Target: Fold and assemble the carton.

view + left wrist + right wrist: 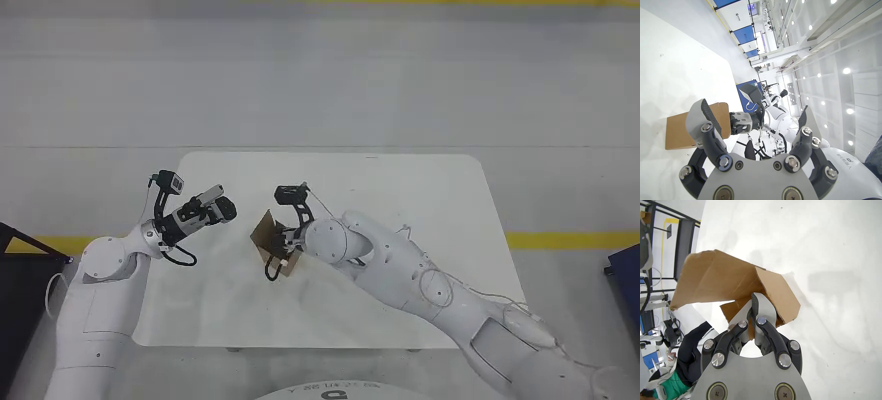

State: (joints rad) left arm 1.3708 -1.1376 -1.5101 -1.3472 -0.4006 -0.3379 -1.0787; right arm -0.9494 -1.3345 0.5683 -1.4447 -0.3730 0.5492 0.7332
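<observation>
A small brown carton [272, 240] is held just above the white table [420, 200], left of its middle, partly folded with flaps sticking out. My right gripper [753, 296] is shut on an edge of the carton [730, 283], its pads pinching the cardboard. In the top view the right gripper [285, 240] sits at the carton's right side. My left gripper [222, 205] hovers a short way to the carton's left, open, with nothing between its fingers. The left wrist view shows the left gripper [755, 111] spread wide, with the carton [679, 130] and the right gripper behind it.
The white table has rounded corners and bare surface to the right and the back. A yellow floor line [570, 240] runs beside it. A dark blue object [20, 270] stands off the table's right edge.
</observation>
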